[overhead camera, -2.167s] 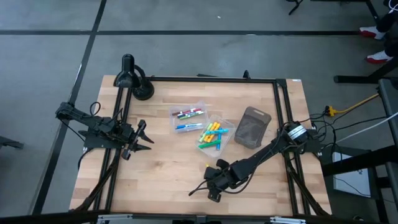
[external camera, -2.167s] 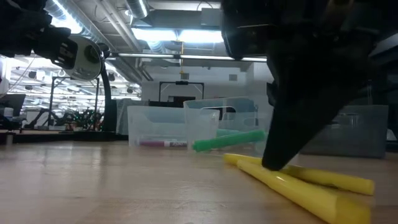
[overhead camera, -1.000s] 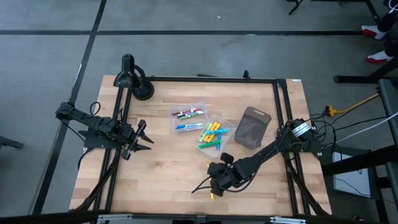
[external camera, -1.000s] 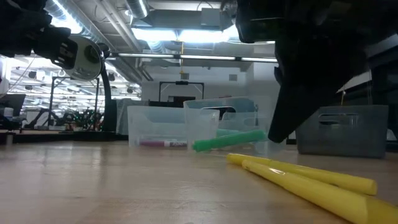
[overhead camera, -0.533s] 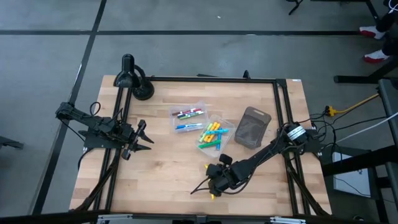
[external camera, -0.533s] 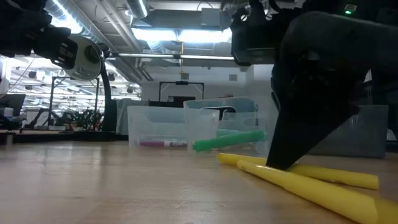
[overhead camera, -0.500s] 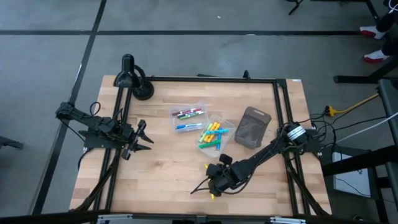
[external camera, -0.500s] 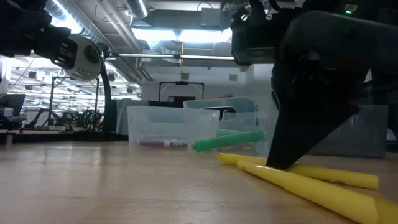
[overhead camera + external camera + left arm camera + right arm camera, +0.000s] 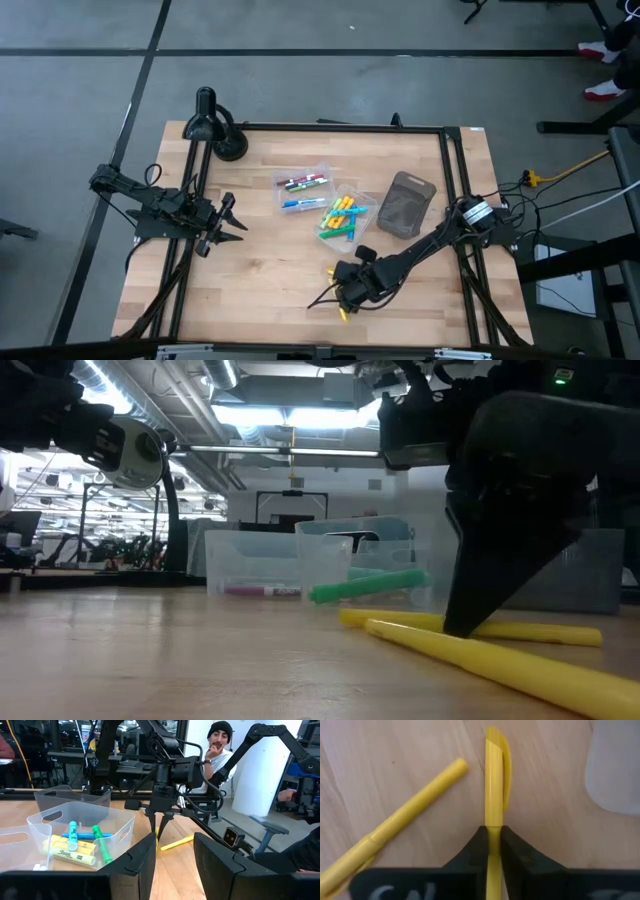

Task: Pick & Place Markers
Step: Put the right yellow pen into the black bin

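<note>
Markers: two yellow markers (image 9: 395, 825) loose on the counter (image 9: 250, 270), near its front edge. Two clear trays (image 9: 305, 185) mid-counter hold the rest. Right claw (image 9: 493, 836) pinched narrow on one yellow marker (image 9: 493, 780), tips down at the counter. Left claw (image 9: 228, 228) parked at left edge, fingers apart, holding nothing.

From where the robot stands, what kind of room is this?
Probably a robotics lab or workshop. Beyond the wooden table there are exposed ceiling pipes, another robot arm, and a person sitting and watching.
</note>
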Robot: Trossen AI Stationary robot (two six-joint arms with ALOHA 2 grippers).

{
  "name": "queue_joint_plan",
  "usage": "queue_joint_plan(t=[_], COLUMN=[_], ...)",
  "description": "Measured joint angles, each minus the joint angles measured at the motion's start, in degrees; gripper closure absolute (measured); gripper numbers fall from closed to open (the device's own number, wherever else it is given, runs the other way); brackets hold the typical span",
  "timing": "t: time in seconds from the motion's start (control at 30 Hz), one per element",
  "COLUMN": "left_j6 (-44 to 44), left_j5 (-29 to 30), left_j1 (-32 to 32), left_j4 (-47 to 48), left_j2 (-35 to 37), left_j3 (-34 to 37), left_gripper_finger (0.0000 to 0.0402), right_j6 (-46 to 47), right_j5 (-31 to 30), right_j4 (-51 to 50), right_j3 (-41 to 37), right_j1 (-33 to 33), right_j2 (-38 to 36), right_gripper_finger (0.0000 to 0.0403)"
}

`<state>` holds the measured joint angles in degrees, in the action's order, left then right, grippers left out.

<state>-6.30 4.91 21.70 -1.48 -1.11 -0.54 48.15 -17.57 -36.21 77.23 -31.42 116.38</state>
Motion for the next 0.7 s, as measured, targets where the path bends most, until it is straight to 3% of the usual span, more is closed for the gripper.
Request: queue_joint_plan(t=[0.17,0.4,0.7], left_j6=[0.0,0.0,0.0], left_j5=[0.0,0.0,0.0], left_j1=[0.0,0.0,0.0], left_j4=[0.0,0.0,0.0], left_j2=[0.0,0.0,0.0], left_j3=[0.0,0.0,0.0], left_gripper_finger=[0.0274,0.0274,0.0274], right_j6=[2.2,3.1,5.2], right_j5=[3.0,4.1,8.1], right_j4=[-3.0,-5.3,-6.0], right_j3=[0.0,0.0,-0.2], right_j1=[0.0,0.0,0.1], right_j2=[0.0,0.1,0.0], right_gripper_finger=[0.0376,0.0358,0.0377])
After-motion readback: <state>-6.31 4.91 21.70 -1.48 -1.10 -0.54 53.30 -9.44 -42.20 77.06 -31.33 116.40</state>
